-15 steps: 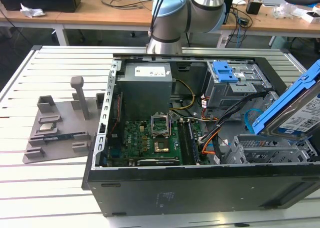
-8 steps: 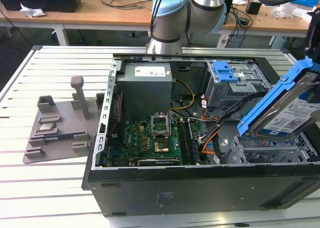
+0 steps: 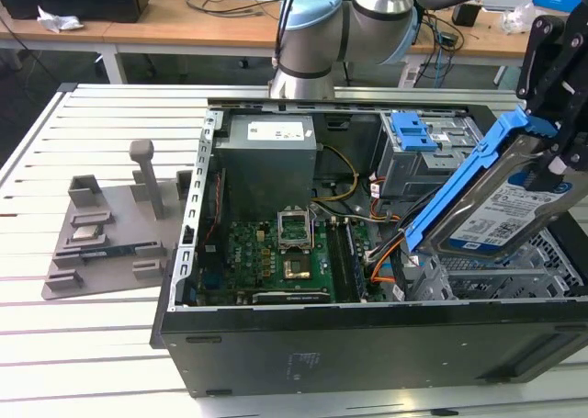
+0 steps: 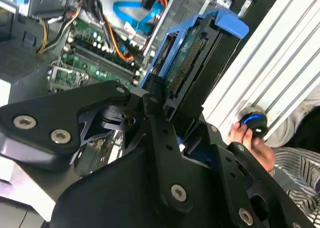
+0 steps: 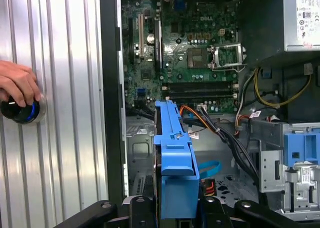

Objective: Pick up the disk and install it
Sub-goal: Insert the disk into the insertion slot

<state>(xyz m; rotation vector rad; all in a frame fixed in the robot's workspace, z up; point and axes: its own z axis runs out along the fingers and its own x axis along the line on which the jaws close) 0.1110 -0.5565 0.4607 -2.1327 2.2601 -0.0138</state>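
Tool [image 3: 551,133] grips the disk [image 3: 501,207] tilted above the open computer case [image 3: 276,344] — on a slatted white table [image 3: 83,344].

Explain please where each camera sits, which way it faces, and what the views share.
Exterior view: off the arm, looking down into the open computer case; the arm's base and the gripper holding the disk show.
Second wrist view: on the arm, looking along the gripper past the disk to the motherboard; a hand shows.
First wrist view: on the arm, facing the motherboard over the disk; a hand shows.
All share the disk and motherboard.
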